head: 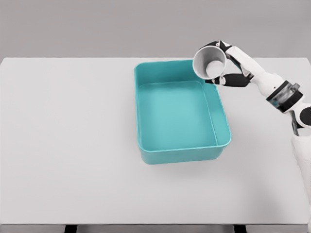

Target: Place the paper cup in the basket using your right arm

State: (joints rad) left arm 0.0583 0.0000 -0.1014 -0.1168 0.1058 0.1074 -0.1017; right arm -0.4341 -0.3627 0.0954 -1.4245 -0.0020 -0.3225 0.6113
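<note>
A white paper cup [209, 61] is held in the air over the far right corner of the teal basket [146, 116]. The cup is tipped on its side, with its open mouth facing me and to the left. My right hand [232, 65] is shut on the cup, fingers wrapped around its wall from the right. The right arm [284, 94] comes in from the right edge. The basket stands on the white table and shows only its bare teal floor. My left arm is out of view.
The white table [68, 145] spreads wide to the left of the basket and in front of it. A narrower strip of tabletop lies between the basket's right wall and the right arm.
</note>
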